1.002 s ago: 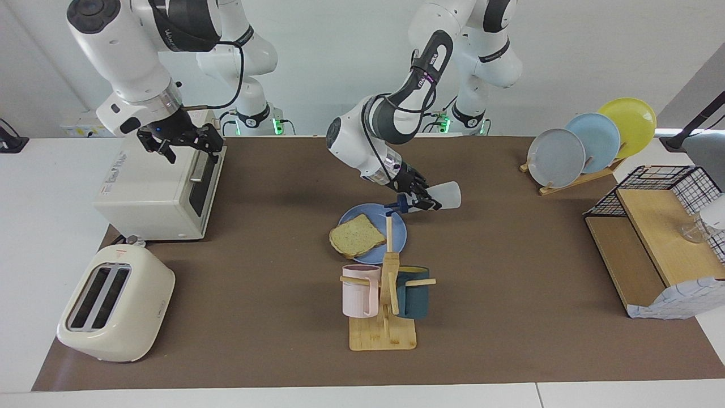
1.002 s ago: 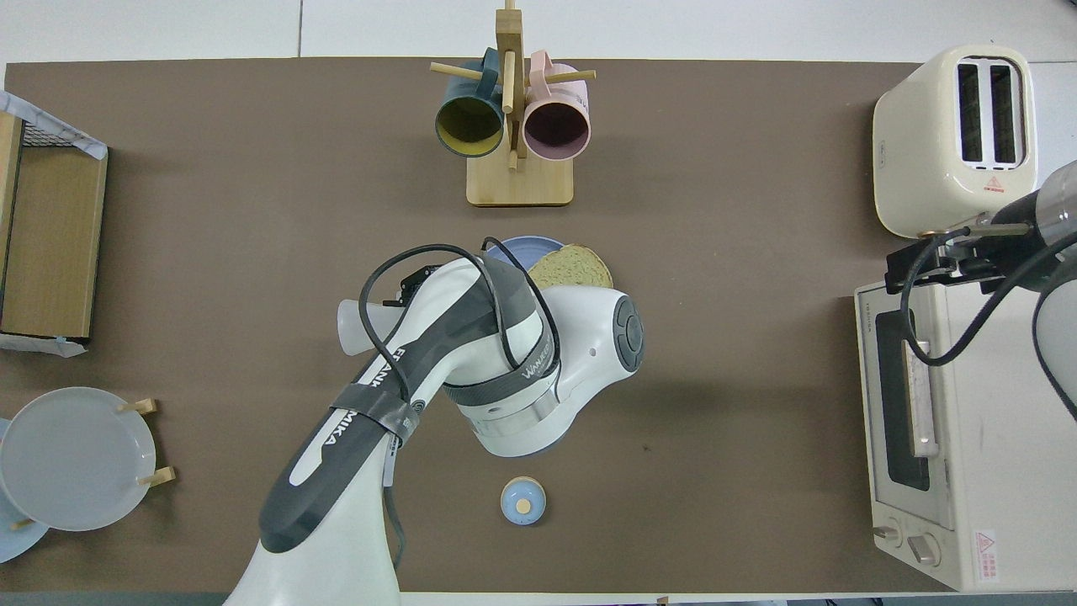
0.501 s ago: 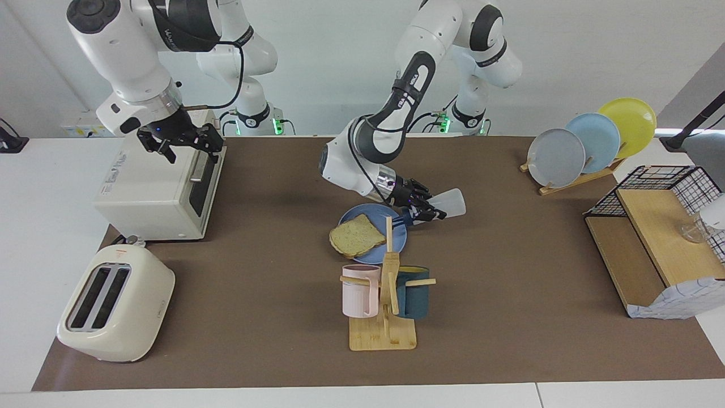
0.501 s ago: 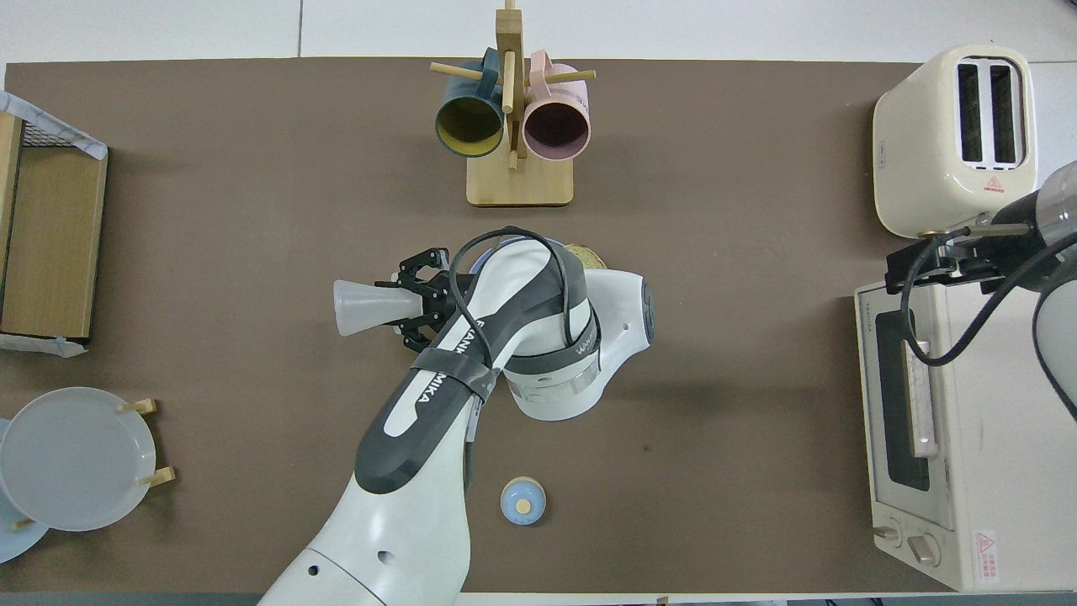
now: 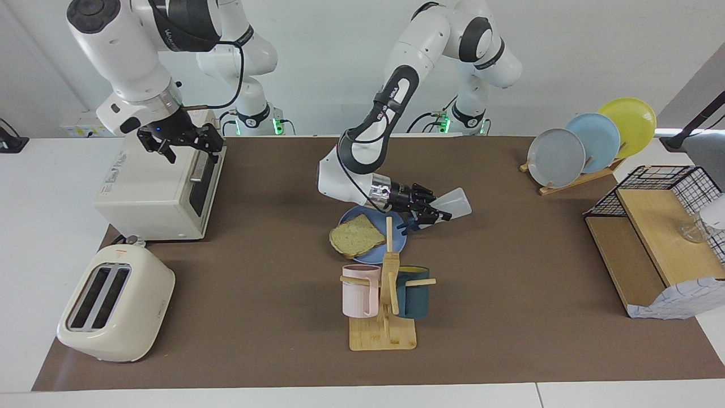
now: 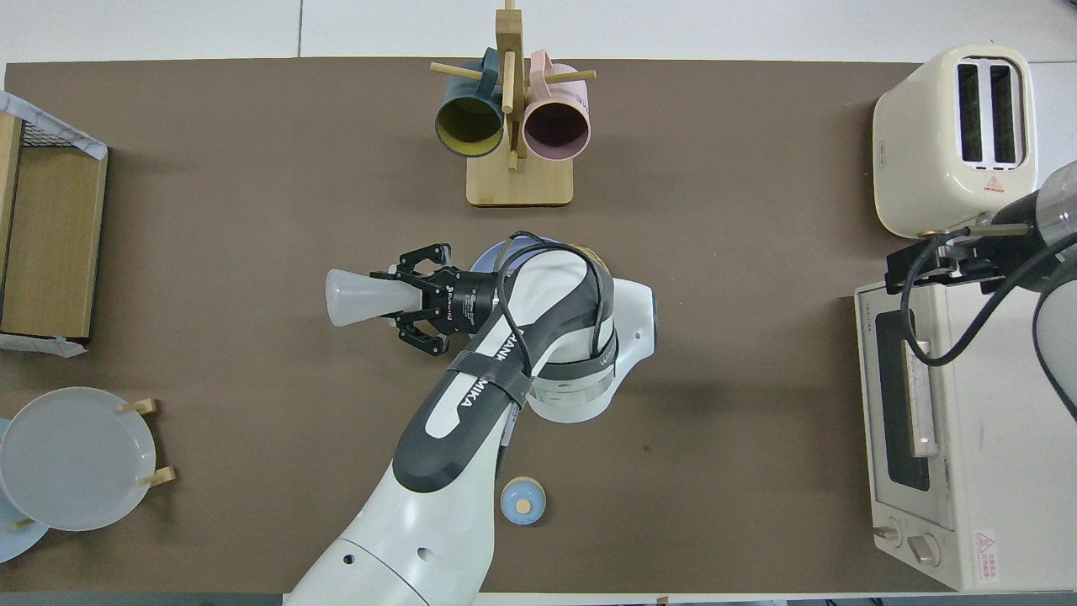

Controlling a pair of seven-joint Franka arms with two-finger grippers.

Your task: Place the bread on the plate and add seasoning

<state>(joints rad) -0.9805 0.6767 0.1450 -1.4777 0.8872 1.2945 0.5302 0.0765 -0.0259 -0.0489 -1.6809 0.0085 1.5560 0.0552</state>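
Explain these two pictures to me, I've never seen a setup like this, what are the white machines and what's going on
Two white robot arms work at a table. One picture faces them; the other looks down from above their end. The left gripper is shut on a small whitish seasoning bottle, tipped on its side, cap toward a blue plate with a slice of bread on it. The right gripper waits open above a toaster oven. Also there: a toaster, a mug stand, a plate rack and a small bell.
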